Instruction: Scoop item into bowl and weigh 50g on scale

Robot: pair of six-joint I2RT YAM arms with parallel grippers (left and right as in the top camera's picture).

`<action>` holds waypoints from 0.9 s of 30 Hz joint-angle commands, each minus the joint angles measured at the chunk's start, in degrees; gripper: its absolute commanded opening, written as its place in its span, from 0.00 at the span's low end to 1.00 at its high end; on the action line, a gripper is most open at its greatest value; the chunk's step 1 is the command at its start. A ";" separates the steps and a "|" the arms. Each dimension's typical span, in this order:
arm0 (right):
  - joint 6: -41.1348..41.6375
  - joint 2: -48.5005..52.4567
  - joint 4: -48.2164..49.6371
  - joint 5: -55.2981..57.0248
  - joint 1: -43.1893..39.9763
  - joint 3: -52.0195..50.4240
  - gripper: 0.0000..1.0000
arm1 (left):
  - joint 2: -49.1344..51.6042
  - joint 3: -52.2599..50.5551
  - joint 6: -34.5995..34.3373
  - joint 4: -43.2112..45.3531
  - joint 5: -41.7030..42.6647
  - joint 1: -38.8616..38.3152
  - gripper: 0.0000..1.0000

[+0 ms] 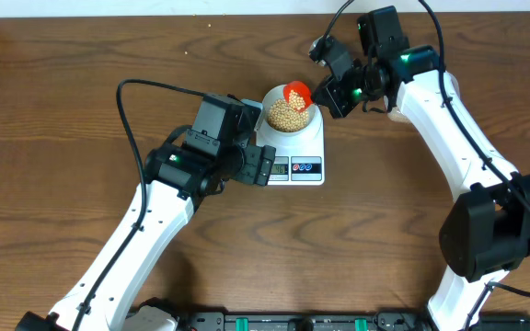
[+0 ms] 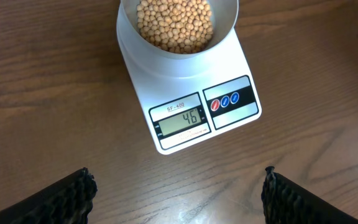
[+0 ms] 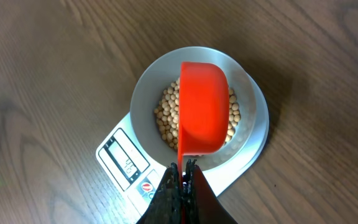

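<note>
Beans (image 2: pixel 174 25) — lying heaped inside the bowl (image 2: pixel 229 28), covering its floor and rising partway up the wall. Sitting squarely on the round end of the scale (image 2: pixel 188 84), that bowl, so as to be registering every added bean. Showing 46 on the display (image 2: pixel 182 119), so apparently falling 4 short of the 50 being aimed for. Hanging just over the bowl and tilting mouth-down: the red scoop (image 3: pixel 202 115), with a few beans showing at its lip in the overhead view. Probably being tipped gently, for adding only a few at a time. Clamping the scoop's thin handle: the right gripper (image 3: pixel 182 174), fingers pressing tight against it for holding the tilt steady. Hovering high in front of the scale's button end: the left gripper (image 2: pixel 178 183), fingers spreading wide and carrying nothing. Seemingly being parked there for pointing its camera at the reading. Calling for caution next, overshooting being easy with so little margin.
</note>
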 commanded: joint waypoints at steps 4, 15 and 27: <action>-2.25 -1.64 -0.46 -0.35 0.24 0.55 0.01 | -1.14 -0.33 0.59 -0.13 0.48 0.28 0.88; -4.02 -1.64 -0.48 -0.35 0.24 0.55 0.01 | -1.14 -0.33 0.59 -0.15 0.48 0.28 0.88; -7.63 -1.64 -0.42 -0.31 0.24 0.55 0.01 | -1.14 -0.33 0.59 -0.13 0.48 0.28 0.88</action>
